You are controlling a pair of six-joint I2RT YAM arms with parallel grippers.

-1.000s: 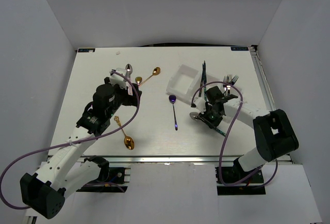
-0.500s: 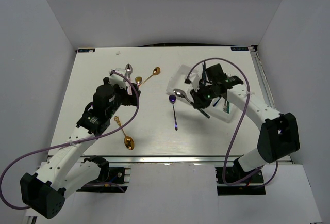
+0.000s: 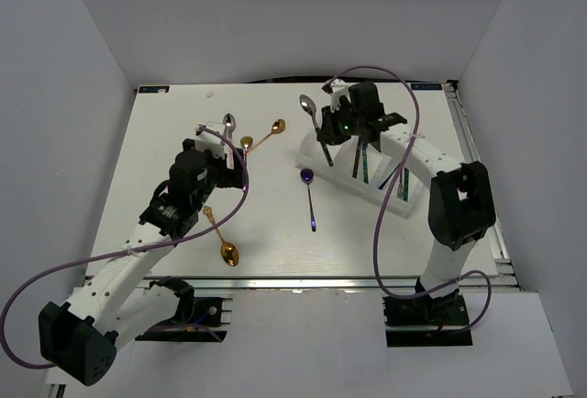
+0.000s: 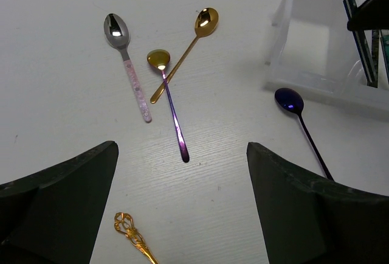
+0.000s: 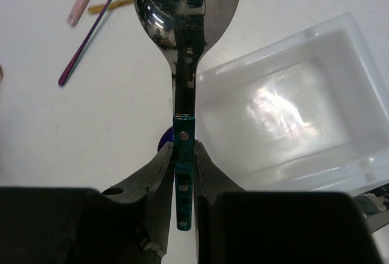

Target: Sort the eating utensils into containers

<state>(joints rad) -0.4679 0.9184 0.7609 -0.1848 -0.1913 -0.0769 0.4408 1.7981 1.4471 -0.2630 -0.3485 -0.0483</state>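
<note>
a white table (image 3: 275, 233) stands enclosed by plain pale walls (image 3: 275, 13) on three sides

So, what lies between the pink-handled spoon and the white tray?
Two crossed spoons: a gold spoon and a purple-handled spoon, lying between the pink-handled spoon and the white tray, clearest in the left wrist view.

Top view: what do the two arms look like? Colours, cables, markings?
The left arm and right arm both have white links with black joint housings and black bases. A purple cable loops loosely along each. A green light glows near the right wrist. The fingers are matte black. No readable markings.
</note>
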